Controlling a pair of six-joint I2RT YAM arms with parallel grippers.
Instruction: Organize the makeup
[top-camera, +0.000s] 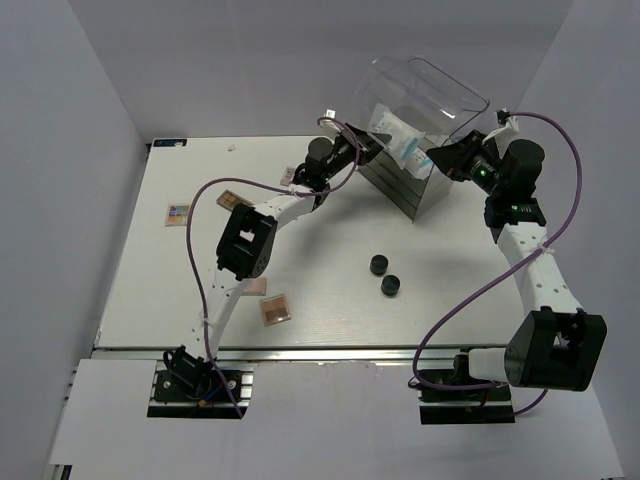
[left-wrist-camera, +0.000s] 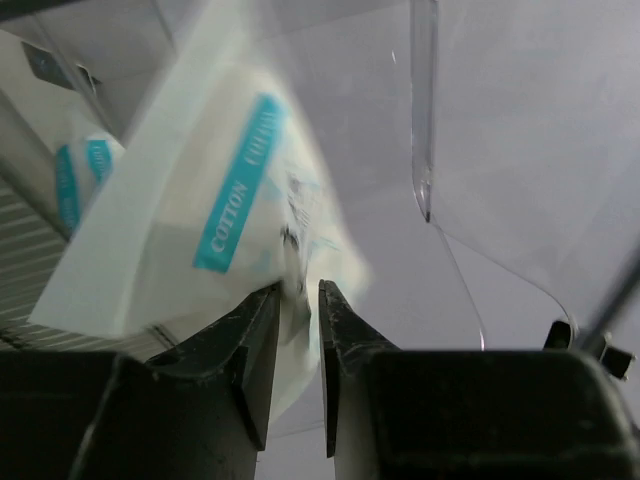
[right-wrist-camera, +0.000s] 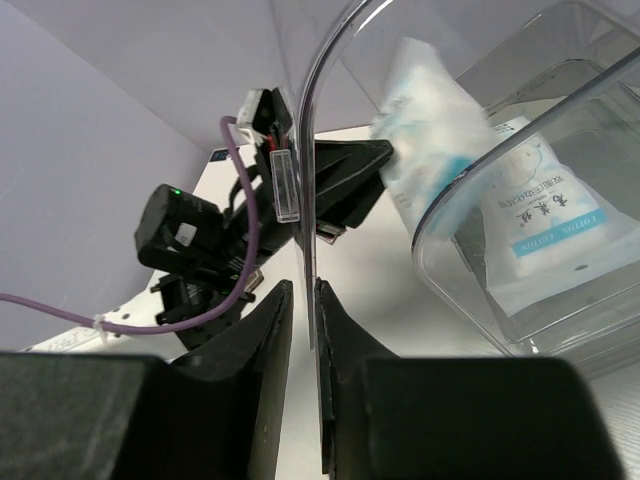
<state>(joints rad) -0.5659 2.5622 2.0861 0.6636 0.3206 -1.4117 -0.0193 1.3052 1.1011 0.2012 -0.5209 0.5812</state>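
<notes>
left claw (left-wrist-camera: 298, 290): nearest the lens; fingers opening on a lower corner of the held pouch (left-wrist-camera: 190, 200), letting the bag go.
right claw (right-wrist-camera: 303, 290): pinching the thin edge of the clear lid (right-wrist-camera: 300, 150), apparently to prop it up out of the other arm's way.
worktop (top-camera: 330, 265): white, carrying everything else.
drawer box (top-camera: 400, 190): at the far side, between the two claws; top compartment open under the raised lid.
held pouch: white with blue print, tilted at the rim of the open compartment; not yet lying flat inside, as far as can be judged.
second pouch (right-wrist-camera: 550, 225): lying in that same compartment, print showing through the clear wall.
palettes (top-camera: 276, 310): flat pink and brown pieces scattered over the left half, well apart from the box; one partly under the left arm.
jars (top-camera: 378, 265): two, round, black, just beside each other mid-worktop, untouched.
progress: likely early to middle; pouches nearly stowed, palettes and jars left.
risk: pouch snagging on the rim on release.
</notes>
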